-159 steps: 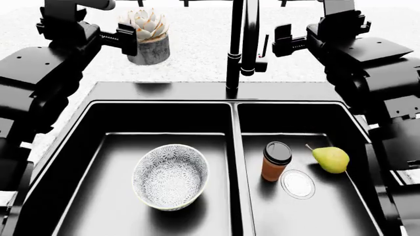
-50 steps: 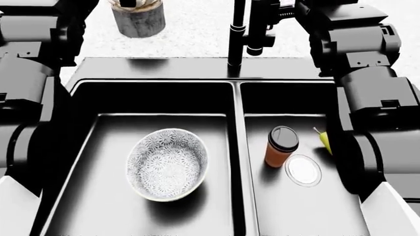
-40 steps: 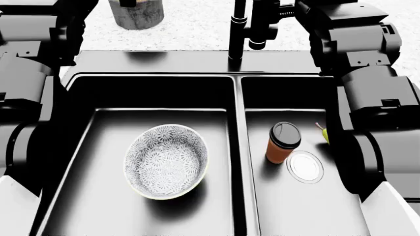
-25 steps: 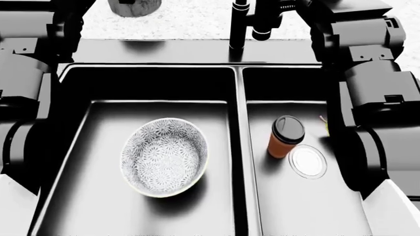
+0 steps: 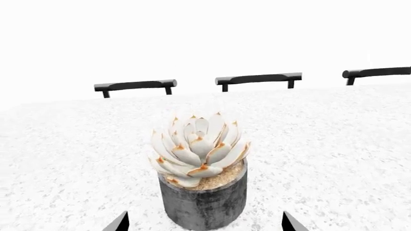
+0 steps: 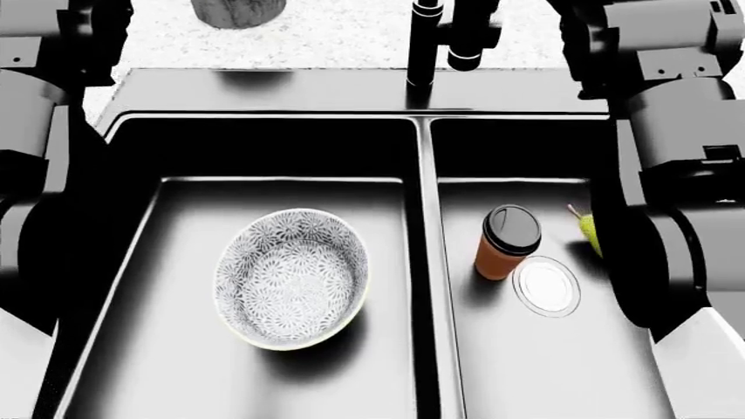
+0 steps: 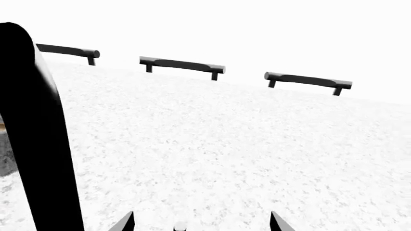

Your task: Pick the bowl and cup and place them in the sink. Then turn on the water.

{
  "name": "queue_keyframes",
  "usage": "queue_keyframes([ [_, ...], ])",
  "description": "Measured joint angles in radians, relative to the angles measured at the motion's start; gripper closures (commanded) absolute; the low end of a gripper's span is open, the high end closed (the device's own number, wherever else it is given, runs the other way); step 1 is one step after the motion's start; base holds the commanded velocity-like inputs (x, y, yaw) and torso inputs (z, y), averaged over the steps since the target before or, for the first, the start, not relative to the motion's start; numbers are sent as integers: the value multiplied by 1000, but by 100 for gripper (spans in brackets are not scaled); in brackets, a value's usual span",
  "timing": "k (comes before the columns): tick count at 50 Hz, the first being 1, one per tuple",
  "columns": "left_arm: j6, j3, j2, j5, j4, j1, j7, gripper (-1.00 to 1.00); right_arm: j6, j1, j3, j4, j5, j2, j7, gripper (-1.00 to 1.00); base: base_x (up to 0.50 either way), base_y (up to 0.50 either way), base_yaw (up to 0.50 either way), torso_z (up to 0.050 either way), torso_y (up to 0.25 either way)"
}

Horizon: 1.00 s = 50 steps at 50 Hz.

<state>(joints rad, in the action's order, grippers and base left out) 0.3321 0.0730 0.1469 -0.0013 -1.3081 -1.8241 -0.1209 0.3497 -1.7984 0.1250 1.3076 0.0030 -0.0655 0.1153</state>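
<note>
Both end effectors stood open, empty: the left end effector (image 5: 204, 222) faced a succulent pot (image 5: 201, 192) on the speckled surface (image 5: 334, 154), the right end effector (image 7: 200, 222) beside the faucet (image 7: 38, 139). Well below them, the bowl (image 6: 292, 278) and cup (image 6: 508, 242) sat in separate sink (image 6: 268, 148) basins.

Bystanders on and around the speckled counter

A grey succulent pot (image 5: 203, 204) stands upright on the white speckled countertop (image 5: 334, 154), its pale rosette (image 5: 198, 155) tipped with orange; in the head view only the pot's lower part (image 6: 237, 12) shows at the top edge. Three black rails (image 5: 258, 79) line the counter's far edge, seen from both wrist views (image 7: 182, 64). A yellow-green pear (image 6: 589, 232) with its stem up lies partly hidden, just beside a round silver drain (image 6: 547, 287)
</note>
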Motion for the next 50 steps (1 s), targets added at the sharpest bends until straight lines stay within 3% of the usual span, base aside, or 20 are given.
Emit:
queue_keyframes([
  [30, 27, 20, -16, 5, 1, -84, 4, -100, 3, -63, 0, 0, -1, 13, -9, -100, 0, 0, 0, 0, 0],
  [50, 25, 38, -19, 3, 1, -87, -2, -100, 1, -62, 1, 0, 1, 19, -5, -100, 0, 0, 0, 0, -117],
])
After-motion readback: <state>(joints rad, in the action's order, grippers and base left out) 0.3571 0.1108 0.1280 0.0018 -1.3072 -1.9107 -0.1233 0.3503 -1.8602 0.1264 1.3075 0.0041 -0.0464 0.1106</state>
